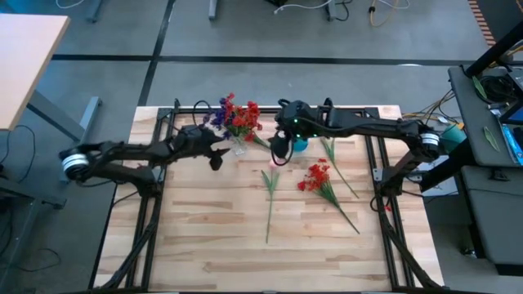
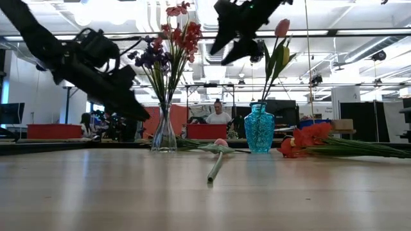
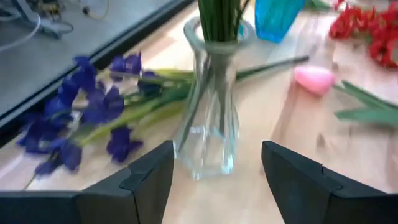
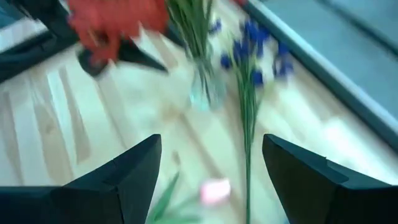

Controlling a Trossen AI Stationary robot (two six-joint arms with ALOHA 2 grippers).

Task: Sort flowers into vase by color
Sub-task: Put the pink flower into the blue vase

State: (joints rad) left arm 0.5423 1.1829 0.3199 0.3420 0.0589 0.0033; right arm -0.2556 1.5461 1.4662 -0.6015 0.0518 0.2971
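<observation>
Near the bench's (image 1: 204, 245) twelve o'clock edge, both claws hang open and empty; the left claw (image 1: 216, 155) faces the clear vase (image 1: 238, 145), likely done placing; the right claw (image 1: 280, 153) hovers above the pink tulip (image 1: 272, 167), probably its next pick.

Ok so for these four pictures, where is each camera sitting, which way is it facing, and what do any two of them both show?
High view: overhead, straight down on the wooden table; both arms, left gripper, right gripper.
Low view: tabletop level, looking across into the room; arms enter from above.
Left wrist view: past its own open fingers at the clear glass vase.
Right wrist view: past its own open fingers down at the table.
Shared: both wrist views show the pink tulip bud and purple flowers.
</observation>
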